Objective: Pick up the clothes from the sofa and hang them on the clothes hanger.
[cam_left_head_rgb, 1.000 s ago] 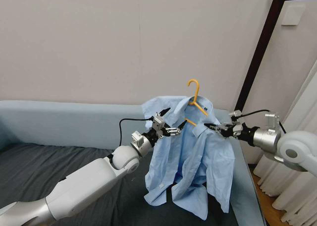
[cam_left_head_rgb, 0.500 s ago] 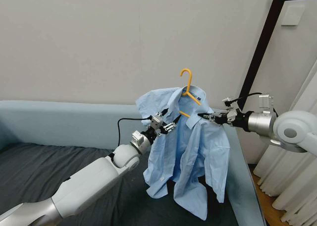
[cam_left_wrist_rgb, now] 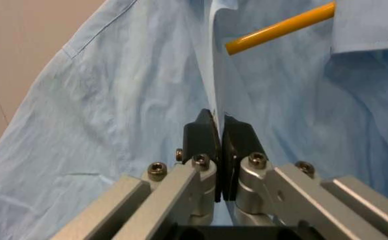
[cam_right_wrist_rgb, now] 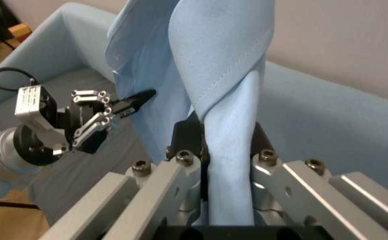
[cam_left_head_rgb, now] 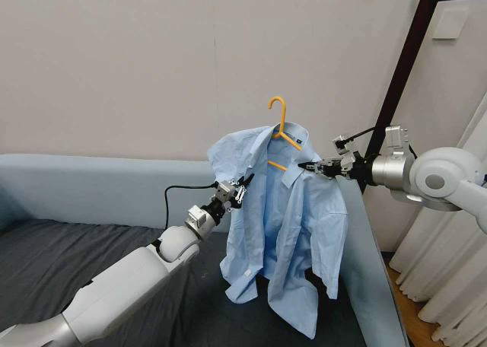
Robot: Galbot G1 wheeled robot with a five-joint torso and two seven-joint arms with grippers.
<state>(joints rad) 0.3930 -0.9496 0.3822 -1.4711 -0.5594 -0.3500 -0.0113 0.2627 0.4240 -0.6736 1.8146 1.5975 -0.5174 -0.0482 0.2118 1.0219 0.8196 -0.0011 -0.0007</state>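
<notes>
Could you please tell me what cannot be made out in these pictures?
Orange hanger shoulders: head view, covered by the blue shirt.
Right pincer fingertips: right wrist view, wrapped in shirt fabric.
Sofa front edge: head view, cut off by the frame's bottom.

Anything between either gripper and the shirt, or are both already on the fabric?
Nothing visible is in the way. The left gripper is shut on the front edge of the light blue shirt, and the right gripper is shut on a fold near its shoulder. The shirt already drapes over the orange hanger.
</notes>
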